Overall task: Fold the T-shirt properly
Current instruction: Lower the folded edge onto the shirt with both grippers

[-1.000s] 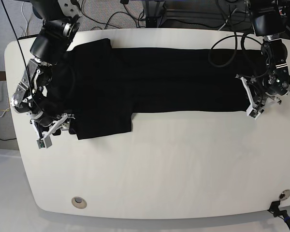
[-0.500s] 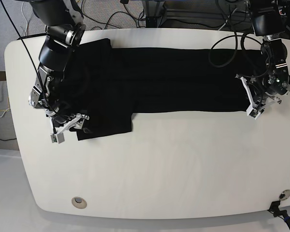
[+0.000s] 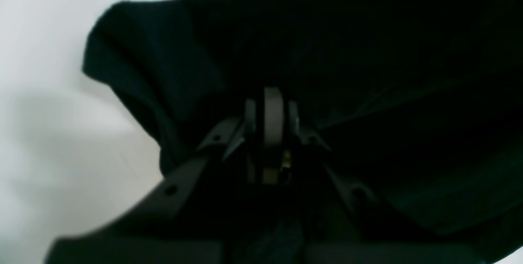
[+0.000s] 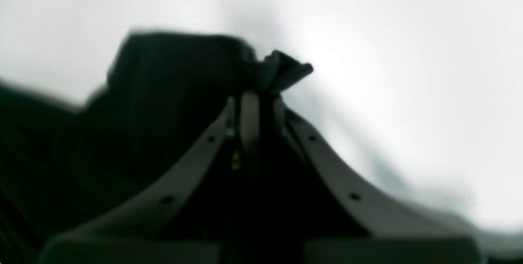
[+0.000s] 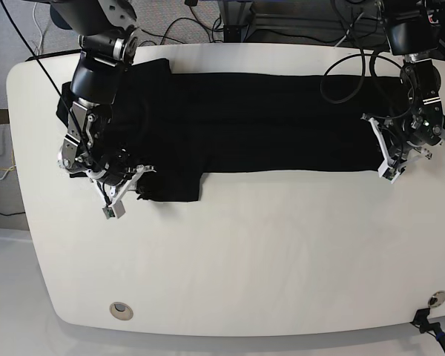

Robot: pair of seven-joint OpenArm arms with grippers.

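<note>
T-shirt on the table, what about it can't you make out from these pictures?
- T-shirt print: not visible in any view; the cloth reads as plain black.
- Base view: the right arm covers the shirt's sleeve end.
- Right gripper, wrist view: blurred; cloth bunches at the jaws.
- Left gripper, wrist view: too dark for folds.

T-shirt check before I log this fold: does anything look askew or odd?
Nothing damaged. The T-shirt lies as a long folded band, but its sleeve end juts toward the table's front edge, bunched where the right gripper pinches it. The left gripper clamps the opposite end.
</note>
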